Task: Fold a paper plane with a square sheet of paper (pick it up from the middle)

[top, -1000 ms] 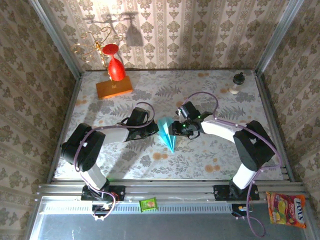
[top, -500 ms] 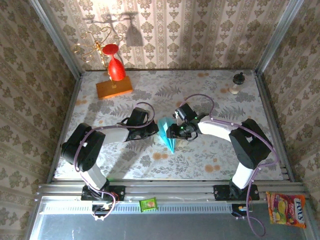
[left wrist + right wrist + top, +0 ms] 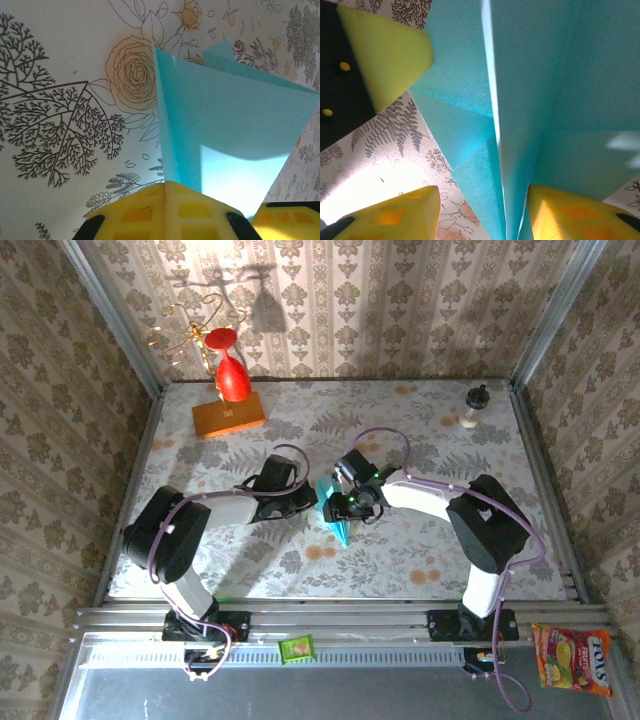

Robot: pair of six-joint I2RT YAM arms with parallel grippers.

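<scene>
The left claw (image 3: 165, 186) is clenching tight on the paper plane (image 3: 225, 125) at the middle of the surface (image 3: 430, 550). The right claw (image 3: 485, 212) is sitting released, its fingers (image 3: 405, 212) straddling the plane's raised fold.

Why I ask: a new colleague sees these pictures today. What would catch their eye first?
The light-blue paper plane in the middle of the floral table, pinched by the shut left gripper while the right gripper stands open astride its raised centre fold. Next, the red glass by the orange block at the table's far left corner.
</scene>
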